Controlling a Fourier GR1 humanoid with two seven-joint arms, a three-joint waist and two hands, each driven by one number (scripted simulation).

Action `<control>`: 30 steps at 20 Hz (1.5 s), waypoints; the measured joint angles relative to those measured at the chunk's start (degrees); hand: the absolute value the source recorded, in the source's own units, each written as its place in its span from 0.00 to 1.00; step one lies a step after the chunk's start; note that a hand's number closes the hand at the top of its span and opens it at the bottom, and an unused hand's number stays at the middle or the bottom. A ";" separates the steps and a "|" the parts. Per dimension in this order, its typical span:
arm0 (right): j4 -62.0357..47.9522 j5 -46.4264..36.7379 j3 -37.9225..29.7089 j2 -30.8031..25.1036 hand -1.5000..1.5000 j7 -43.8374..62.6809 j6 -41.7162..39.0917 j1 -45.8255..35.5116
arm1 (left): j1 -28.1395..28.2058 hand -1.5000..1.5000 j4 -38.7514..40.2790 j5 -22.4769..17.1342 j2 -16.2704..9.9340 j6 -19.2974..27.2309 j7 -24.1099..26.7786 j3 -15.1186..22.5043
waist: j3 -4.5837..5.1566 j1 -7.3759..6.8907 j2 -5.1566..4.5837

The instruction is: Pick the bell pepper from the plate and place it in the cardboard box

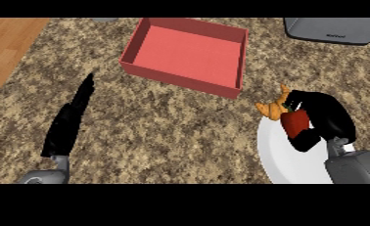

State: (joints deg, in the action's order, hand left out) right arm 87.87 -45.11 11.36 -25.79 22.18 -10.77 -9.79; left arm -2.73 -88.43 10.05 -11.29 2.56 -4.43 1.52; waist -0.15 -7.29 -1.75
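Observation:
A red bell pepper (295, 122) sits over the upper edge of the white plate (278, 156) at the lower right. My right hand (329, 115) curls round the pepper, fingers over its top and right side, thumb below it. The red cardboard box (186, 54) stands open in the upper middle, with nothing inside it. My left hand (69, 122) rests at the lower left with fingers straight, pointing up, holding nothing.
An orange croissant (273, 106) lies by the plate's upper left rim, touching the pepper. A grey appliance (327, 30) sits at the top right corner. Wooden floor (18, 39) shows beyond the counter's left edge.

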 measured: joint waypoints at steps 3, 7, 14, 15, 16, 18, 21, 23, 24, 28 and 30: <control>-2.56 -0.10 1.98 -3.70 1.00 -8.70 -2.62 -6.45 | -1.32 0.50 -0.23 0.15 0.31 -0.72 -0.02 1.15 | -0.12 -2.26 -0.64; -8.76 0.16 2.41 -6.70 1.00 -19.73 -3.23 -15.19 | -2.60 0.50 0.16 0.56 0.89 -0.76 -0.06 2.00 | -0.18 -3.14 -1.12; -23.59 2.78 -0.52 -8.36 1.00 -37.97 -0.91 -27.98 | -3.97 0.50 0.78 0.73 0.58 -0.42 -0.91 1.18 | -0.17 -1.64 -0.92; -25.25 4.38 -1.39 -7.75 1.00 -40.44 -1.28 -29.61 | -3.99 0.50 0.83 0.61 0.41 -0.48 -1.04 0.92 | -0.17 -1.45 -0.84; -26.77 6.11 -2.35 -7.16 1.00 -42.98 -1.75 -31.19 | -3.92 0.50 1.20 0.48 0.37 -0.54 -0.88 0.73 | -0.15 -1.11 -0.77; -29.76 9.75 -4.48 -5.95 1.00 -47.64 -3.10 -34.28 | -3.57 0.50 1.24 0.38 0.36 -0.47 -0.98 0.51 | -0.13 -0.71 -0.57; -34.75 14.35 -7.02 -3.91 1.00 -53.53 -5.95 -39.28 | -3.65 0.50 1.72 0.36 0.07 -0.41 -1.04 0.00 | -0.08 -0.14 -0.42; -38.47 16.43 -8.23 -3.20 1.00 -57.22 -8.22 -42.77 | -3.32 0.50 1.68 0.45 0.32 -0.09 -1.18 -0.04 | -0.03 0.34 -0.24; -40.35 17.07 -8.57 -2.62 1.00 -58.89 -9.02 -44.50 | -3.24 0.50 1.79 0.32 0.21 -0.08 -1.30 -0.36 | -0.01 0.71 -0.12; -48.14 18.22 -9.41 0.36 1.00 -62.27 -11.41 -52.12 | -2.50 0.50 1.93 0.16 0.05 0.05 -0.90 -1.02 | 0.07 1.76 0.22; -52.01 17.97 -9.61 2.35 1.00 -62.85 -10.92 -55.70 | -2.28 0.50 1.56 0.40 0.24 0.25 -1.35 -0.89 | 0.10 2.19 0.35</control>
State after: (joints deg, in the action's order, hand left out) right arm 35.86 -27.14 1.75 -23.44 -40.67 -21.70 -65.49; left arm -5.01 -86.87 10.45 -11.05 2.81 -5.78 0.63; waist -0.05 -5.10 -1.40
